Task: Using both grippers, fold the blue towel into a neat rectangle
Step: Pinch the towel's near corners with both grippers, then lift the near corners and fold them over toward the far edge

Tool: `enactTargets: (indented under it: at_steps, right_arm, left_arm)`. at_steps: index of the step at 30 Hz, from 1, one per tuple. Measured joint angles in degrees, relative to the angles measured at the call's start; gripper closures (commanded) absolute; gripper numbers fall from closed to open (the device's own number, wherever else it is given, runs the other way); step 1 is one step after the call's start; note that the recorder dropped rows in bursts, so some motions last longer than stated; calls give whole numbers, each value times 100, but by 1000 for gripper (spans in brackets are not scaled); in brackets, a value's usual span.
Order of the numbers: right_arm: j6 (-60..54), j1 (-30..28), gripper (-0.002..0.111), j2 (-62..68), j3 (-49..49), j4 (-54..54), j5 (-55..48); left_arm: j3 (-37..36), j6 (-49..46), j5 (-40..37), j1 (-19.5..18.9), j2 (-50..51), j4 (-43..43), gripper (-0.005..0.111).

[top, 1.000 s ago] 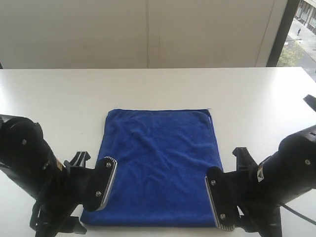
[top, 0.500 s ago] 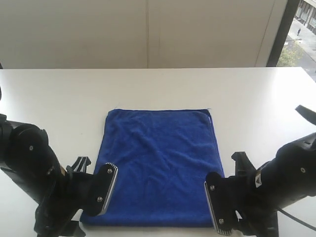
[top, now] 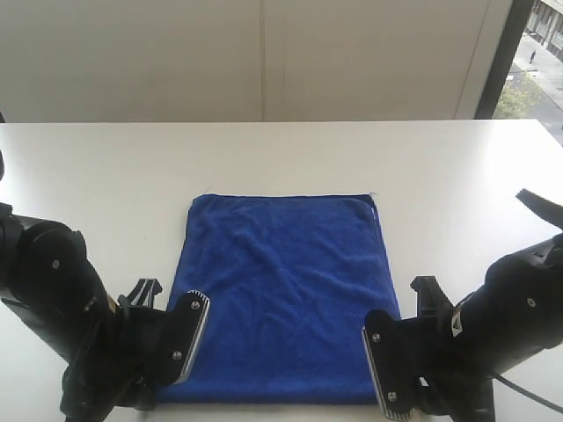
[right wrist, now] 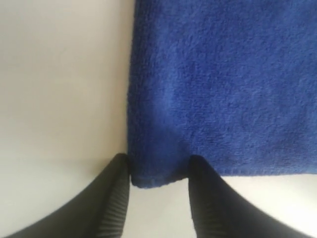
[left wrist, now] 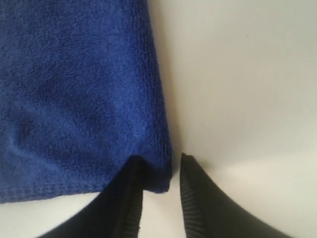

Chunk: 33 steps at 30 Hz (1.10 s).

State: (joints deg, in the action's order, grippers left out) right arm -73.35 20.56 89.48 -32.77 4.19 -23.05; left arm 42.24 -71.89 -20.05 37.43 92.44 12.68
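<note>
The blue towel [top: 286, 290] is spread flat on the white table [top: 440, 193], roughly in the middle, and its two near corners are met by the grippers.

In the left wrist view, one corner is seen between the fingers [left wrist: 195, 198] of the left gripper [left wrist: 160, 158]. The fingers are held apart. One is laid against the cloth's edge, while a thin strip of table shows between the other and the corner.

In the right wrist view, the other near corner fills the gap of the right gripper [right wrist: 158, 158]. Its fingers [right wrist: 114, 198] are also apart, and each is touched by the cloth. The corner is not pinched yet.

In the exterior view, the left arm [top: 48, 281] and right arm [top: 519, 308] are held low at the near edge of the table. Each is tilted down and inward towards its corner, with the towel between them.
</note>
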Motion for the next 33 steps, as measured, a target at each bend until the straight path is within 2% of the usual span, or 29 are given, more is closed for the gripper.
enactTargets:
  at_steps: [5,8,11,18,26,33]
  right_arm:
    - [-12,0,77,0,0,11,-22]
    - [-12,0,99,14,0,11,-31]
    - [-12,0,108,34,0,11,-31]
    - [-12,0,108,-42,0,11,-46]
    - [-2,0,108,-705,0,11,-202]
    - [96,0,108,-1239,0,22,-693]
  left_arm:
    - [0,0,-36,0,0,0,103]
    - [0,0,-78,0,0,0,107]
    - [0,0,-87,0,0,0,107]
    - [0,0,-145,0,-220,0,107]
    - [0,0,-259,0,-670,0,107]
    - [0,0,-805,0,-927,0,107]
